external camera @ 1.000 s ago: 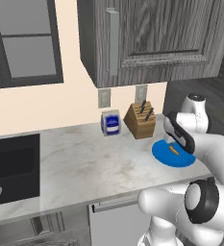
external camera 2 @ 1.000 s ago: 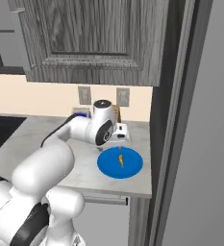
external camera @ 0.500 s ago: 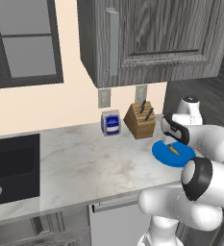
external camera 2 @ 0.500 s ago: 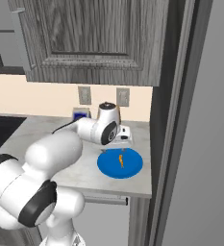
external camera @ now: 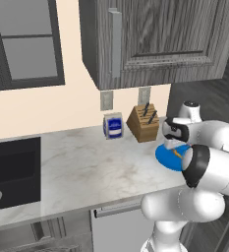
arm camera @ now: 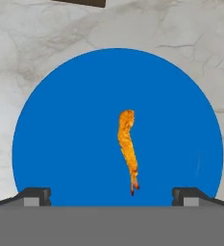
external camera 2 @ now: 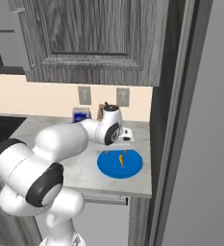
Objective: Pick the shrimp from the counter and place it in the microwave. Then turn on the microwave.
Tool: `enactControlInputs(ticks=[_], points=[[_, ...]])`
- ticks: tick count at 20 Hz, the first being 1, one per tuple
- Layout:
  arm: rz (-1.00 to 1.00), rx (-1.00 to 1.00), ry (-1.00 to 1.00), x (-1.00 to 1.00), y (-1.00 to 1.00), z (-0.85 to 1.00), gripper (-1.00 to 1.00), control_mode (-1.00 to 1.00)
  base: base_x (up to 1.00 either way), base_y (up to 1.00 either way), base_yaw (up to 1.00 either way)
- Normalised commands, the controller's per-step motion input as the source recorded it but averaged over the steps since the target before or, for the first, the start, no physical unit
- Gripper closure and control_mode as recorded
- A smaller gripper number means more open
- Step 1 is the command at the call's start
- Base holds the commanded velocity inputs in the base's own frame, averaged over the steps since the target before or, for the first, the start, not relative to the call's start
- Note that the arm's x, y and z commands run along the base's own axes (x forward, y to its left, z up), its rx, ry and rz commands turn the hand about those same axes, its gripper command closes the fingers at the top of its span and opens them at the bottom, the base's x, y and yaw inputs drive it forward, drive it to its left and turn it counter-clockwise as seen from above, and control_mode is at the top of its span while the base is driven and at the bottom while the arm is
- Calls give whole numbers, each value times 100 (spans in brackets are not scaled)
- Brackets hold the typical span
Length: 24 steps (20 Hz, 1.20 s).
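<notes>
Fingers [arm camera: 39, 196] spread wide, holding nothing; your shrimp [arm camera: 128, 150] lies between them toward 12 o'clock on the plate [arm camera: 56, 144], long axis running 12 to 6.

shrimp [external camera 2: 120, 161] on blue plate [external camera 2: 132, 168] | claw [external camera 2: 125, 150] above it, spread wide
</notes>
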Motion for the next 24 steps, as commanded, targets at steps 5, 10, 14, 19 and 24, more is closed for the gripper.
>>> enactControlInputs(ticks=[5, 10, 14, 19, 24], points=[[0, 0, 0, 8, -2, -22, -100, -100, 0, 0, 0], [0, 2, 0, 15, -3, -18, -100, -100, 0, 0, 0], [0, 4, 0, 13, -1, -17, -100, -100, 0, 0, 0], [0, 3, 0, 8, -4, -19, -100, -100, 0, 0, 0], [0, 0, 0, 6, -5, -15, -100, -100, 0, 0, 0]])
